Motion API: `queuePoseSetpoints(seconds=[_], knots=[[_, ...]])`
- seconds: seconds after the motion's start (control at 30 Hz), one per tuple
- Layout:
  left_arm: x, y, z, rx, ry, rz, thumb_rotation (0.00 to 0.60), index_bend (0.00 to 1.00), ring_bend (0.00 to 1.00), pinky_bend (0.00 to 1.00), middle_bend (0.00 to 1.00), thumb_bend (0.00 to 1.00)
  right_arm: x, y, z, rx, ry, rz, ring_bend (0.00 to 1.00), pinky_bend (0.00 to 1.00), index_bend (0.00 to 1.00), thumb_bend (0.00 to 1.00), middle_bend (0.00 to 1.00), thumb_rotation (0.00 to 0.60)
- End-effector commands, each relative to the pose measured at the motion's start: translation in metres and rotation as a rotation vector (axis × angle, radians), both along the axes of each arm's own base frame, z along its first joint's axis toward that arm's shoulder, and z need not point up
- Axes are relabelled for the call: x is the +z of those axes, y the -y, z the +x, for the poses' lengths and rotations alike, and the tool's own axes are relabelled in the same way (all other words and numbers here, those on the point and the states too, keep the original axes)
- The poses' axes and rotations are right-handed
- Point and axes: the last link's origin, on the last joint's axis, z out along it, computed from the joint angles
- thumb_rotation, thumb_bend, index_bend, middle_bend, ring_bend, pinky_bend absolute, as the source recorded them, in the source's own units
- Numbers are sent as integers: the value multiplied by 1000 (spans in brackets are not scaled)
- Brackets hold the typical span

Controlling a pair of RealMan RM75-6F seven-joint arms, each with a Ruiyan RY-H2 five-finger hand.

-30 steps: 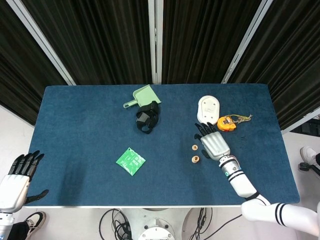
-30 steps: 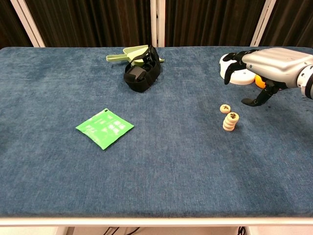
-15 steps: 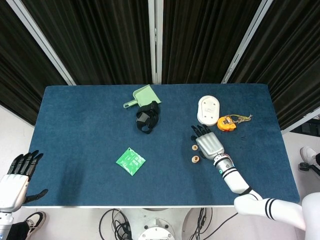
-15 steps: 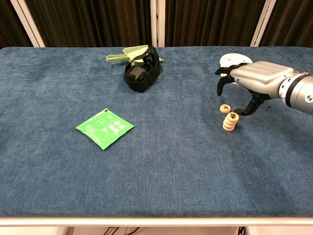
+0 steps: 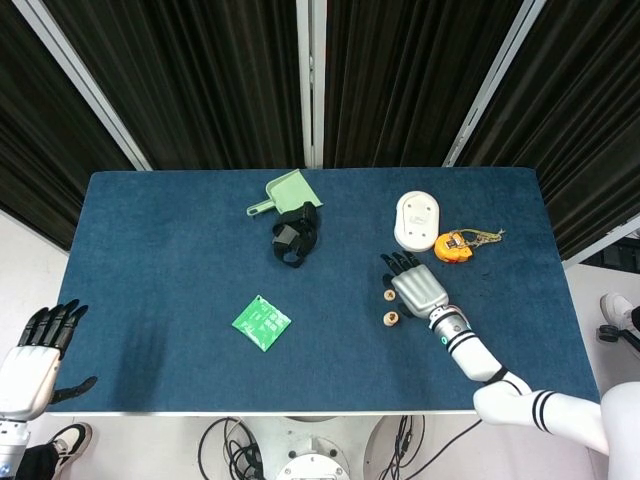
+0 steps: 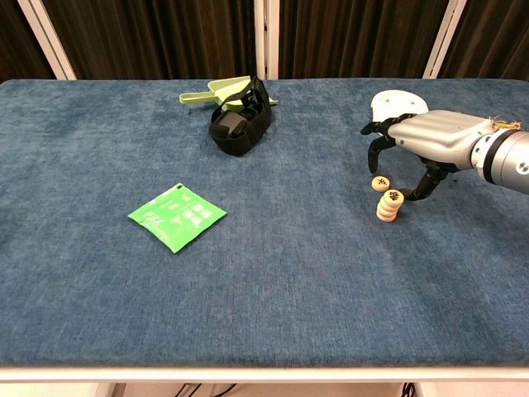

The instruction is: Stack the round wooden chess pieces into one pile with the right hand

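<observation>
A short stack of round wooden chess pieces (image 6: 388, 207) (image 5: 391, 319) stands on the blue table, right of centre. One loose round piece (image 6: 379, 183) (image 5: 389, 295) lies flat just behind the stack. My right hand (image 6: 423, 139) (image 5: 415, 285) hovers over and just right of both, palm down, fingers spread and curving down near the loose piece, its thumb close beside the stack's top. It holds nothing. My left hand (image 5: 35, 355) hangs off the table's near-left corner, fingers apart and empty.
A green packet (image 6: 177, 217) lies left of centre. A black strap bundle (image 6: 238, 122) and a green dustpan (image 6: 219, 89) sit at the back. Behind my right hand are a white oval case (image 6: 395, 104) and an orange tape measure (image 5: 453, 245).
My right hand has come down and leftward from beside the white case, until its fingers hang over the loose piece and its thumb nears the stack. The pieces have not moved.
</observation>
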Motion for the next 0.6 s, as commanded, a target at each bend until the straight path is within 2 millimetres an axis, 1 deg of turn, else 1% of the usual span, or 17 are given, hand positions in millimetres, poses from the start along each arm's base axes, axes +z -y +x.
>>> queuePoseSetpoints(seconds=[0.03,0.3,0.5,0.6], knots=[[0,-1,0,2,0,0,600,0,0,0,0,60,-3,1,1,7,5,6,0,0,381,273,32,600],[1,-1,-1,5,3,2,600,0,0,0,0,60,-7,3,3,17,14,11,0,0,412,281,39,600],[2,-1,-1,3,5,2,600,0,0,0,0,60,-8,4,3,19,15,1,0,0,492,284,50,600],[1,-1,-1,2,5,1,600,0,0,0,0,60,-7,4,2,19,11,-4,0,0,508,284,51,600]])
